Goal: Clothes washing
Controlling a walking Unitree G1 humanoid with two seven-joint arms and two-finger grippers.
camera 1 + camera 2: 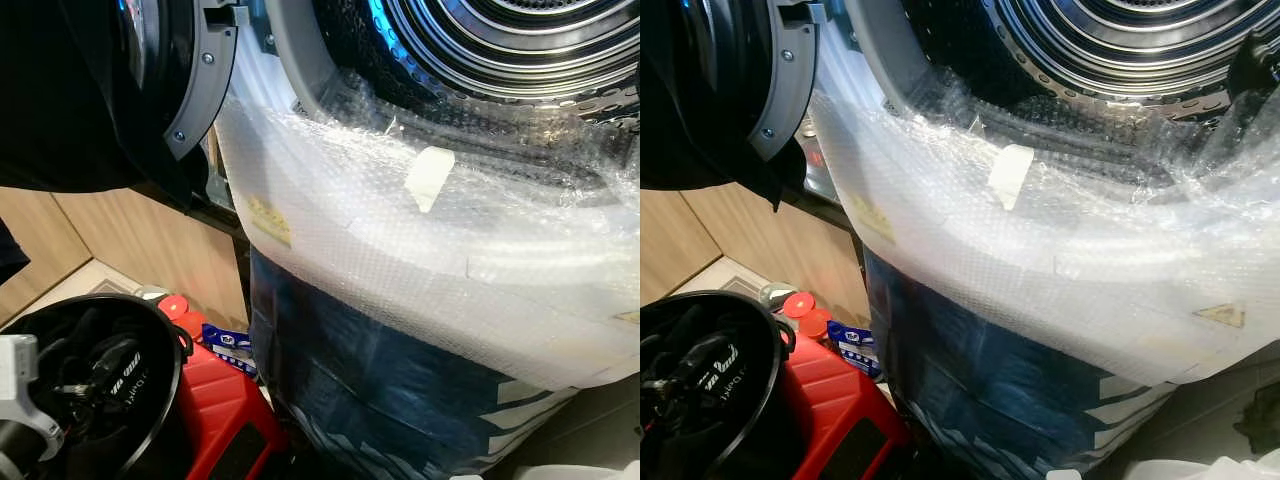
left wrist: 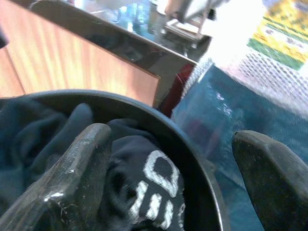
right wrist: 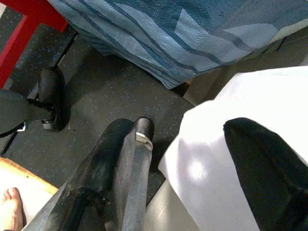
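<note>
The left gripper (image 2: 168,178) hovered with jaws wide over the dark clothes (image 1: 100,375) in the black basket (image 1: 165,330), near left of the open washing machine drum (image 1: 500,50), ready for loading. The right gripper (image 3: 192,163) hung idle, jaws parted.

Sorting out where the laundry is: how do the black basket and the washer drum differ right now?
The basket sits low at the robot's left and holds dark clothes; the drum, higher up, shows bare ribbed metal. The basket is plain black; the drum is shiny steel, with bubble wrap draped below its mouth. Both are round and open.
</note>
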